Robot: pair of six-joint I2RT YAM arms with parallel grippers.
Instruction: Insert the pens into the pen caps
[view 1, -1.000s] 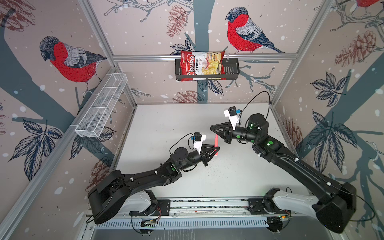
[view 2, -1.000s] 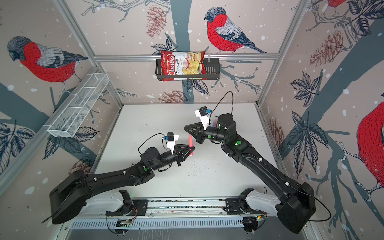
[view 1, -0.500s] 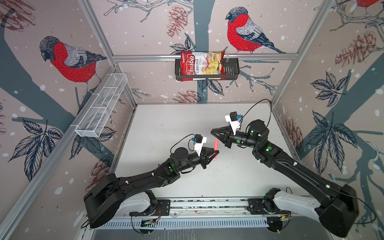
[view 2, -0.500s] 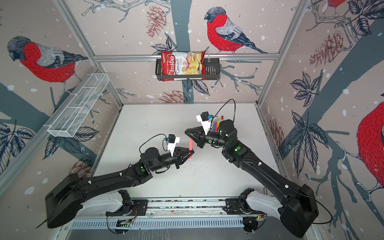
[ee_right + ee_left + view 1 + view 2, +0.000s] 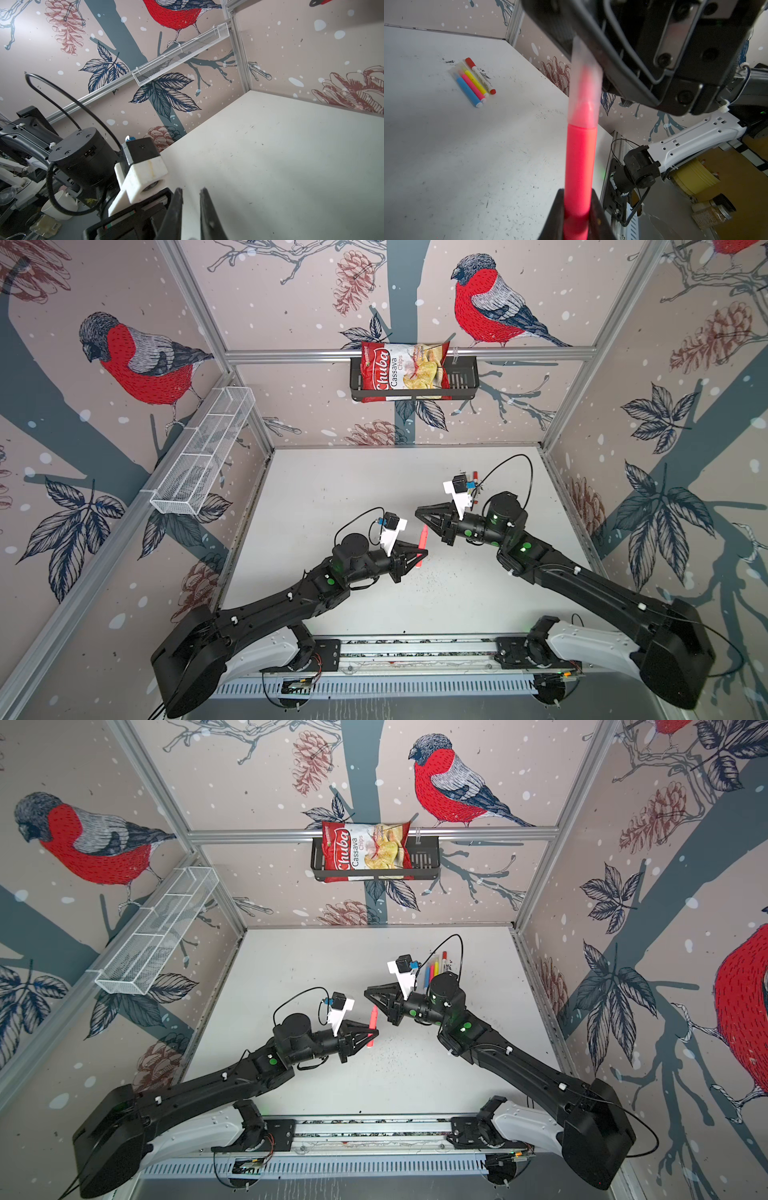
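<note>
A pink-red pen (image 5: 580, 158) stands nearly upright above the table (image 5: 446, 155), its long axis roughly vertical, with a translucent cap (image 5: 584, 87) seated on its upper end; the left tool (image 5: 577, 200) is clenched on the lower barrel; the right tool (image 5: 417, 511), pinched together on nothing visible, points its tips at the capped end from just beside it (contact cannot be told); four other pens (image 5: 473, 83) lie in a row at the table's far right, nearer the right arm; laying this one beside them looks the likely next move, a reach across for the left arm.
</note>
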